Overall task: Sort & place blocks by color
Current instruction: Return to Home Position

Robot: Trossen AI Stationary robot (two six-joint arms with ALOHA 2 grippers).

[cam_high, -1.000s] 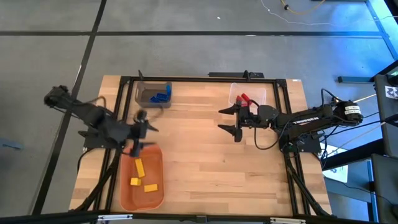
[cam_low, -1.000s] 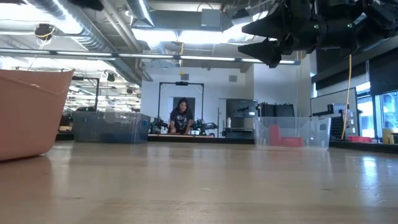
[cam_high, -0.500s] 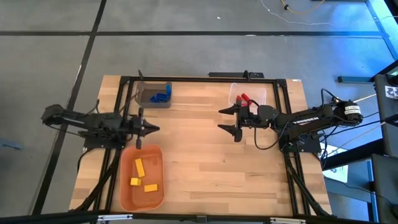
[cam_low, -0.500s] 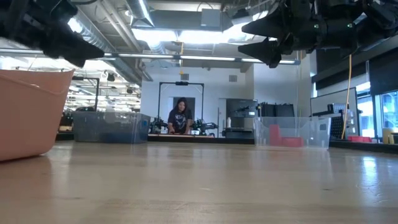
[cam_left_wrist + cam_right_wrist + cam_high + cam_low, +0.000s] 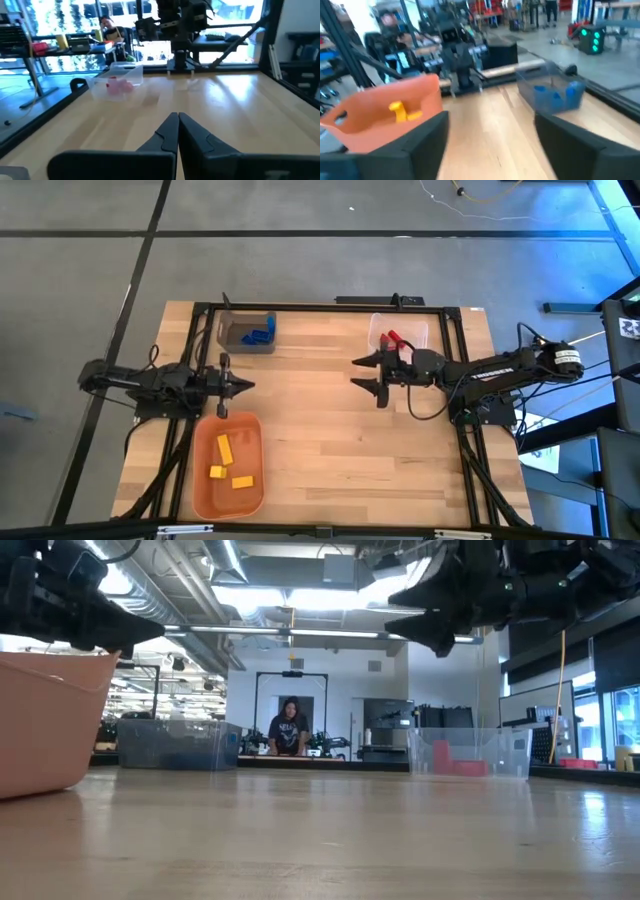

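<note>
Our left gripper (image 5: 246, 386) has its fingers pressed together on nothing; it hangs above the table (image 5: 340, 440) just beside the orange bin (image 5: 248, 442), on the side toward the grey bin (image 5: 232, 332). Our right gripper (image 5: 360, 375) hangs with fingers spread wide and empty, near the clear bin (image 5: 415, 335). We see three yellow blocks (image 5: 225, 448) in the orange bin, blue blocks (image 5: 261, 335) in the grey bin and red blocks (image 5: 392, 338) in the clear bin.

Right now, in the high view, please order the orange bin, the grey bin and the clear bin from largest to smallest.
1. orange bin, clearly the largest.
2. grey bin and clear bin: they look about equal, so I do not rank them.
</note>
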